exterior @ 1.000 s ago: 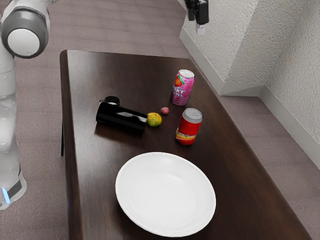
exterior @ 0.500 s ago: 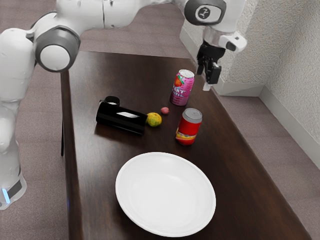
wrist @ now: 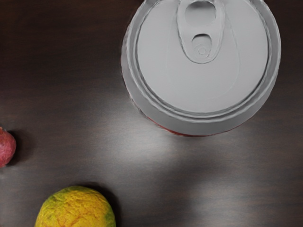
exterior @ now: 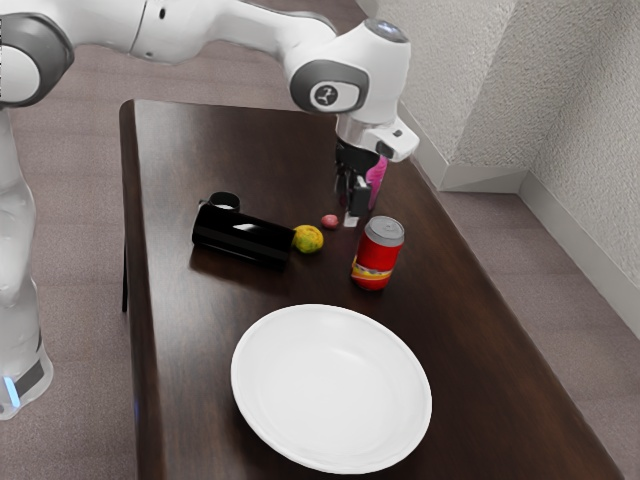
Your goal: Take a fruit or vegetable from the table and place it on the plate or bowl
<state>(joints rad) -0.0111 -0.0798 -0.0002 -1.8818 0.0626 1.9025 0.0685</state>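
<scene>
claw (exterior: 350,217) near red fruit (exterior: 329,221), yellow-green fruit (exterior: 308,239)

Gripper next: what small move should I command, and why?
Probably slide the gripper sideways toward the yellow-green fruit before lowering. It hangs by the small red fruit, and the wrist view shows the red can closer under the hand than the yellow-green fruit.

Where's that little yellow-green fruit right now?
In the exterior view the yellow-green fruit lies beside the black bottle, at its end toward the exterior view's right, with the red can farther that way.
</scene>
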